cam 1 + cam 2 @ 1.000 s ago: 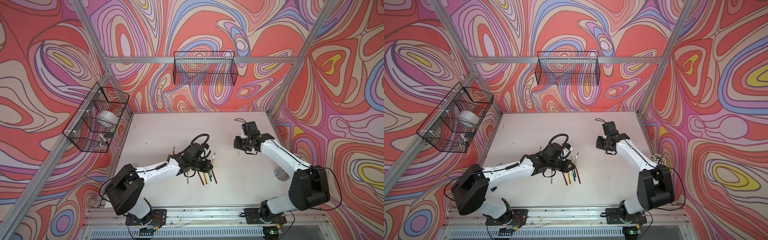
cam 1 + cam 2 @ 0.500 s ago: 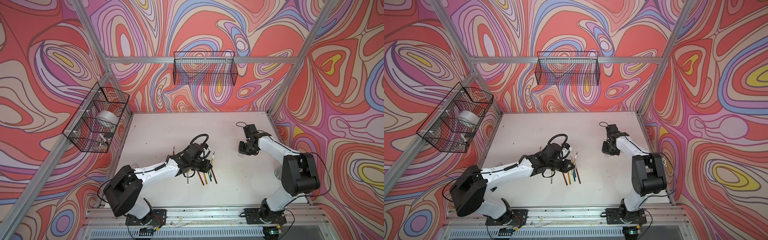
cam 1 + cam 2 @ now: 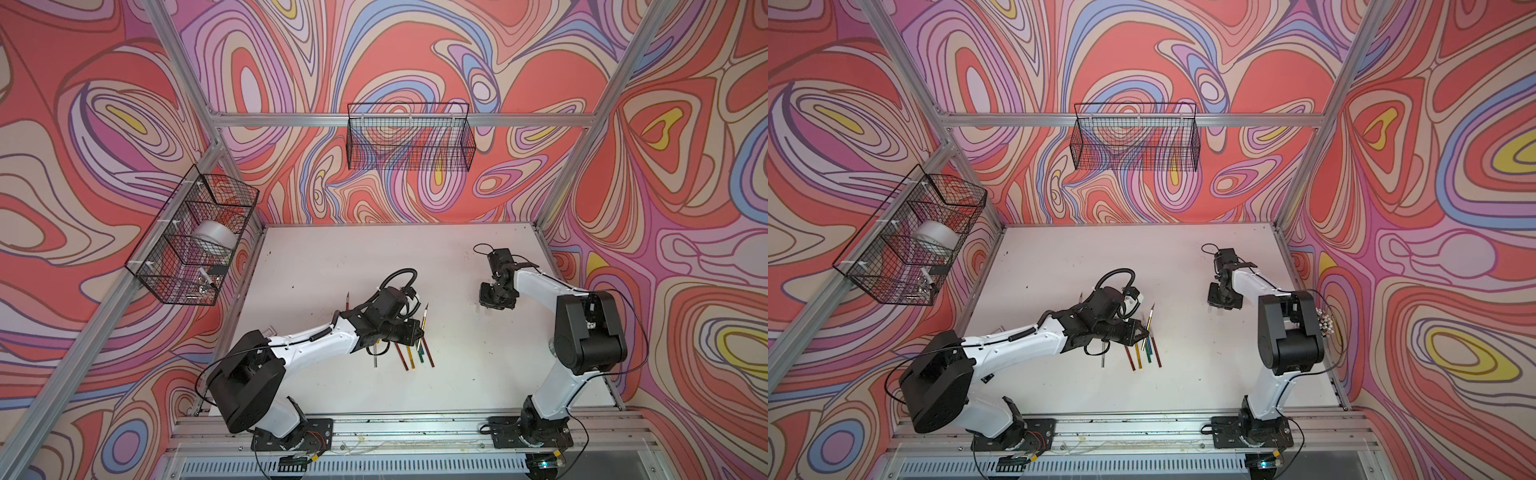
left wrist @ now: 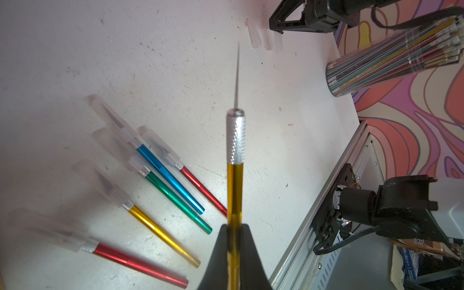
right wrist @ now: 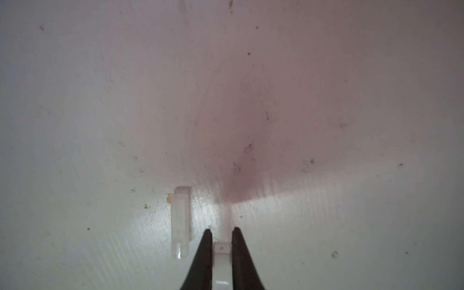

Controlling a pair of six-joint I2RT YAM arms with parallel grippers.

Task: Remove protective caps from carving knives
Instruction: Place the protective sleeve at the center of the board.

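Knives (image 3: 409,357) fanned mid-table, near side, in both top views. Left gripper (image 3: 417,332) just above them. Right gripper (image 3: 494,305) low at far right, likely the caps' drop spot.

Left wrist: jaws pinch gold knife (image 4: 235,175); knurled silver collar, thin blade bare. Five lying knives wear frosted sleeves.

Right wrist: jaws pinch milky cap (image 5: 221,251), close beside loose cap (image 5: 180,223) on scuffed matte table (image 5: 326,100).

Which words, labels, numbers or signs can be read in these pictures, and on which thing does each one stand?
"FE": on the brown pack past the table's edge, in the left wrist view; only these two letters seem readable, and not surely.
Blue pack below it: pale print, too blurred to read.
Knives and caps: no print shows.
Both top views and the right wrist view: nothing readable.
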